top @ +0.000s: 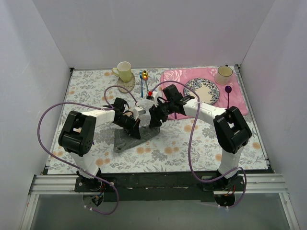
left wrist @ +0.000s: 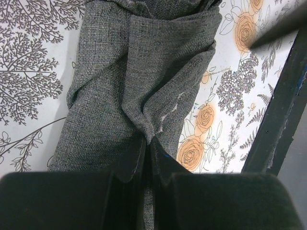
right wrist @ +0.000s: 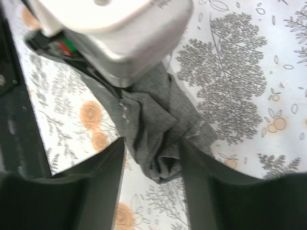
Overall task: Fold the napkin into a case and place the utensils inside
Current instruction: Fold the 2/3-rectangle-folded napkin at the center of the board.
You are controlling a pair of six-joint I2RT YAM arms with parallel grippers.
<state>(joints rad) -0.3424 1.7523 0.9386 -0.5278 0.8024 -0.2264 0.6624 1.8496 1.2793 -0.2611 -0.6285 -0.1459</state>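
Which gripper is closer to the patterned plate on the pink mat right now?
Right. The right gripper is open over one end of the napkin, with the plate farther back and to its right. The left gripper pinches the napkin farther left.

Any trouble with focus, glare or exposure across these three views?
Top external: even, soft light, only faint shadows, everything sharp. Left wrist: the napkin weave is crisp, while the left gripper at the bottom edge is dark, soft and featureless. Right wrist: the white housing close to the lens is blurred and nearly washed out; the tablecloth print is blurred toward the left, sharper at the right.
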